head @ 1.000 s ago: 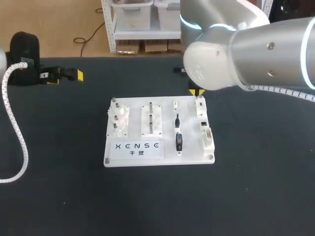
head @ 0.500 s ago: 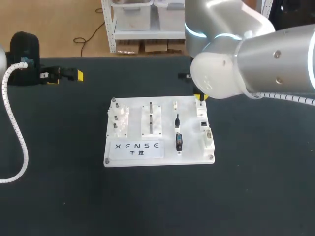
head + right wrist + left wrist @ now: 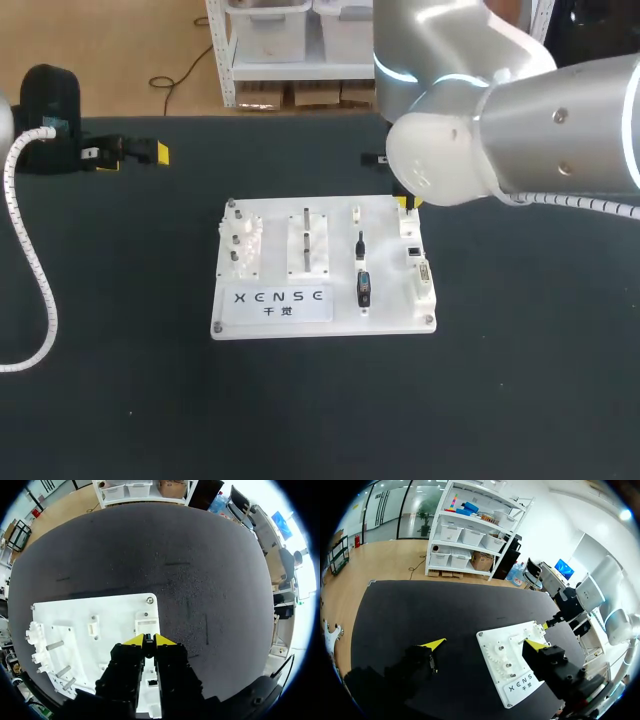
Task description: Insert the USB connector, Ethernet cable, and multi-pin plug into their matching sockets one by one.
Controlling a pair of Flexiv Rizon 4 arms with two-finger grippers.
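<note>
your right gripper (image 3: 149, 640) has its fingers pinched narrow, the yellow tips almost touching. a small black plug shows between them, caught there. over the last second it has slid from just off the board's far edge to sit over the board (image 3: 110, 610) at its 1 o'clock corner, above the socket column (image 3: 416, 255) on the 3 o'clock side. that reads as lining up on a socket, not going to fetch a plug.

the black usb plug (image 3: 362, 288) lies on the board at about 5 o'clock from its centre. a thin black connector (image 3: 360, 243) sits just at the plug's 12 o'clock. neither is touched. whether any plug is seated yet, i cannot tell from here.

your left gripper (image 3: 484, 645) is spread wide with nothing between its fingers. it is parked at the board's 10 o'clock, well apart, and has not moved.
</note>
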